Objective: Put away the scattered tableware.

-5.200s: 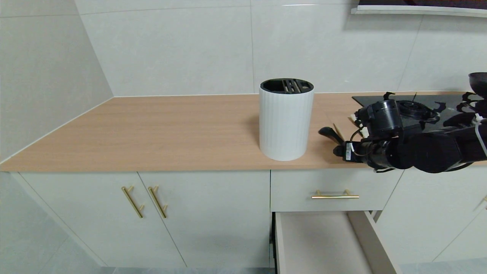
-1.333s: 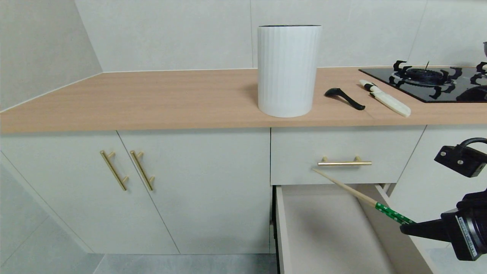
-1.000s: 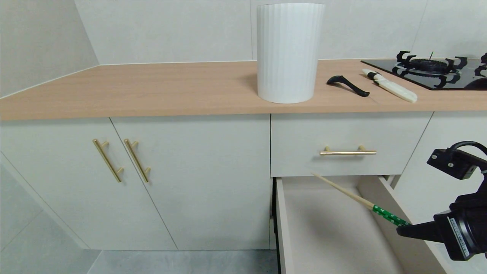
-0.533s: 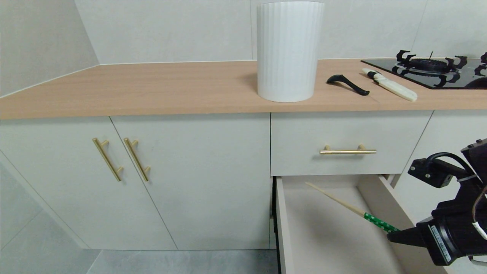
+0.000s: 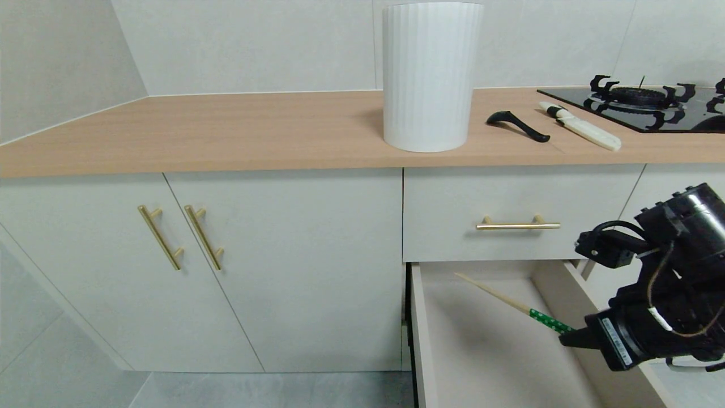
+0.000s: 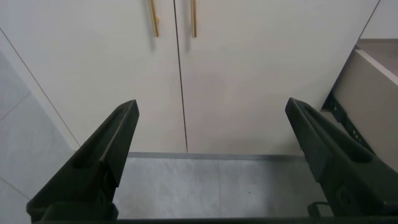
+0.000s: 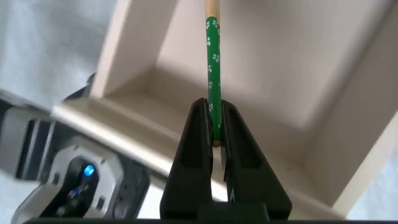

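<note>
- Head view: the right gripper [image 5: 568, 340] sits low on the right, at the open drawer [image 5: 420, 340], its fingers clamped on the green-patterned end of a chopstick [image 5: 512, 304]
- The chopstick slants up and to the left over the inside of the drawer, bare wooden tip toward the far left corner
- On the countertop [image 5: 226, 136] above, a white ribbed canister [image 5: 429, 79] stands upright; right of it lie a black spoon [image 5: 516, 125] and a pale knife [image 5: 580, 134], apart from each other, with the stove [image 5: 640, 107] at the far right
- Left wrist view: the left gripper [image 6: 214, 162] has its fingers spread wide with nothing between them, low before the cabinet doors [image 6: 249, 68] and the grey floor [image 6: 217, 190]
- Right wrist view: the right gripper [image 7: 213, 115] pinches the chopstick [image 7: 213, 74] near its green end; the stick runs out over the drawer [image 7: 124, 56]
</note>
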